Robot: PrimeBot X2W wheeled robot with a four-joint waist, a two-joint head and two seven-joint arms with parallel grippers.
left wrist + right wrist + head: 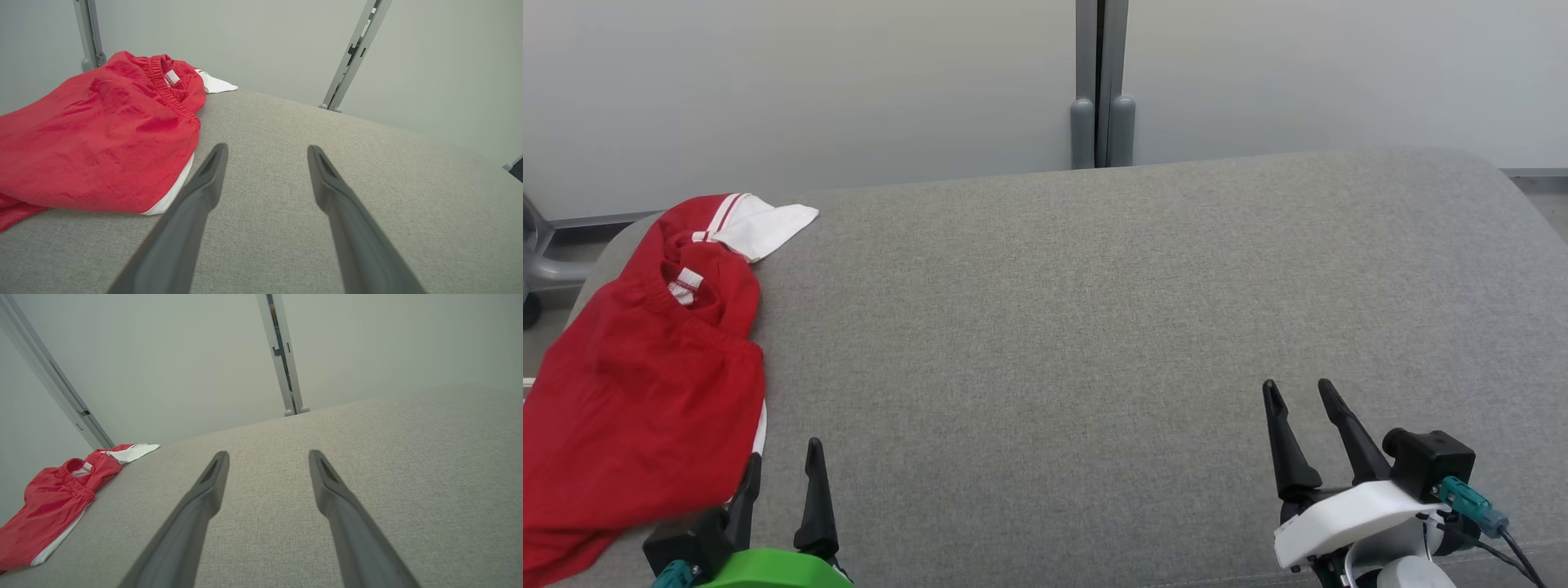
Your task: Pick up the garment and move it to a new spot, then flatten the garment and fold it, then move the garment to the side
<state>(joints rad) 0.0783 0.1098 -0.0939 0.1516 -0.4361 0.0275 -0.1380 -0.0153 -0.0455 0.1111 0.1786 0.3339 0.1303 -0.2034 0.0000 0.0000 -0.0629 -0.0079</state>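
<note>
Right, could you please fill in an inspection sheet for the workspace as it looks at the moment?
Surface: grey fabric surface, mostly bare, no marks seen.
Job's things: red garment with white trim, crumpled at the left side, elastic waistband showing, not yet flattened or folded.
Clutter: nothing seen.
Grippers: left gripper open, holding nothing, close beside the garment's near edge; right gripper open, holding nothing, over bare fabric at the right.
Cables: cable with a teal plug at the right wrist, away from the fingers.
Surroundings: pale wall with a grey post behind the surface.
</note>
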